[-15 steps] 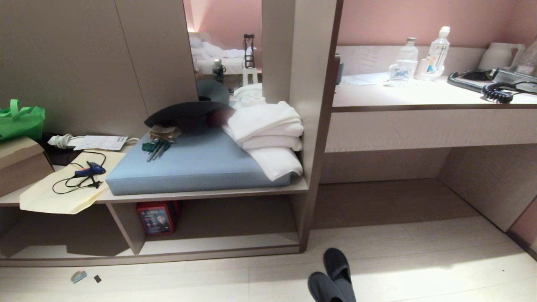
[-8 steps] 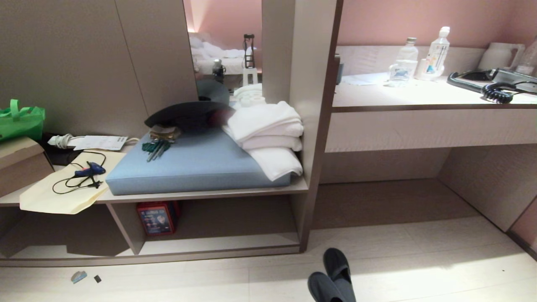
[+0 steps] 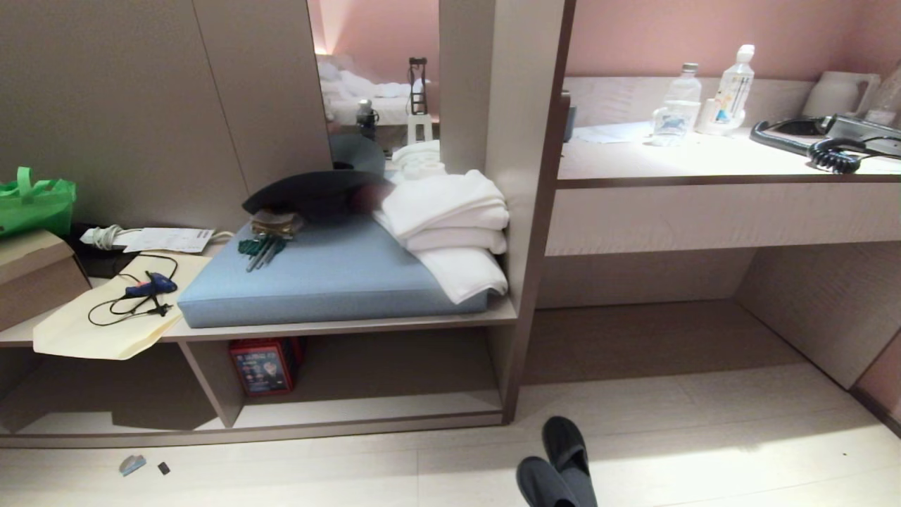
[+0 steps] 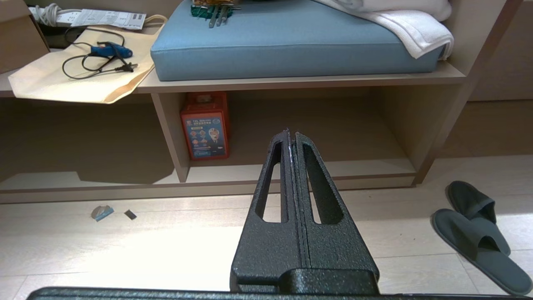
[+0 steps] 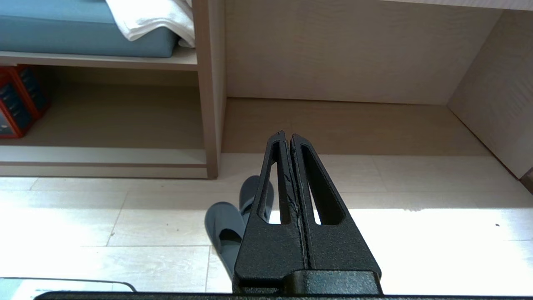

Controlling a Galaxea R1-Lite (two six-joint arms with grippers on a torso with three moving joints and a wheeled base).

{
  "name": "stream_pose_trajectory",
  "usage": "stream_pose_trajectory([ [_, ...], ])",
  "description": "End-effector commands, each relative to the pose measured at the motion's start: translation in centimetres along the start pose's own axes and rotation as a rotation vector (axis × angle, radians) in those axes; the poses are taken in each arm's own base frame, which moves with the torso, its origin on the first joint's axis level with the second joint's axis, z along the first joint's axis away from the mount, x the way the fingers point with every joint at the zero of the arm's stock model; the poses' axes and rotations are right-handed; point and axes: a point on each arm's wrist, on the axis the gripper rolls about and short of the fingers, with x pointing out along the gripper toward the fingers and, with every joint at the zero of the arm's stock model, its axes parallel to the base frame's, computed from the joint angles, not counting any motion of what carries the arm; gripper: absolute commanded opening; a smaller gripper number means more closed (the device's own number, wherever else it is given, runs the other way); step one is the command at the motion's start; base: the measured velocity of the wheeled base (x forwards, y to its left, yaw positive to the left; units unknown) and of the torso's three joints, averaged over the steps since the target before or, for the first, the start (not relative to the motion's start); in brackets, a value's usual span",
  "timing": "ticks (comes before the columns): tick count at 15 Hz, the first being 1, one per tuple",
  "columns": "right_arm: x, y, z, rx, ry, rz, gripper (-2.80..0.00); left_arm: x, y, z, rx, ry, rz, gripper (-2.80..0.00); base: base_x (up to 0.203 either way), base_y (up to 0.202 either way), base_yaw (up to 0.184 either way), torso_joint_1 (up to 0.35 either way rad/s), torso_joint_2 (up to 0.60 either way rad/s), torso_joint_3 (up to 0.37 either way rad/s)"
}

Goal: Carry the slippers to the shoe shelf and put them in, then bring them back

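Observation:
The two dark grey-blue slippers [image 3: 559, 465] lie side by side on the pale floor, in front of the upright panel between the bench unit and the desk; they also show in the left wrist view [image 4: 474, 229] and the right wrist view [image 5: 227, 227]. The shoe shelf [image 3: 366, 412] is the low cubby under the bench, with a pale base board and a vertical divider. My left gripper [image 4: 291, 134] is shut and empty, held above the floor facing the cubby. My right gripper [image 5: 286, 135] is shut and empty, above the slippers. Neither arm shows in the head view.
A red box [image 3: 262, 365] stands in the cubby beside the divider. On the bench lie a blue cushion [image 3: 331, 274], white towels [image 3: 450, 225], a glue gun [image 3: 151, 286] and a green bag [image 3: 35, 201]. The desk [image 3: 718, 169] carries bottles and a telephone, with an open recess below.

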Motion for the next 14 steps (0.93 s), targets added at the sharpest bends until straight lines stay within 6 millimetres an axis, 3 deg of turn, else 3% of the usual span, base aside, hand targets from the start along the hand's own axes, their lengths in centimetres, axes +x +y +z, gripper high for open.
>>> stream_pose_trajectory([
  [1, 0.01, 0.0, 0.0, -0.001, 0.001, 0.0, -2.8, 0.05, 0.0, -0.2, 0.0, 0.005, 0.0, -2.8, 0.0, 0.0, 0.0, 0.0, 0.0, 0.0],
  [14, 0.01, 0.02, 0.02, -0.007, -0.001, 0.009, -2.8, 0.05, 0.0, -0.21, 0.0, 0.007, 0.0, -2.8, 0.0, 0.0, 0.0, 0.0, 0.0, 0.0],
])
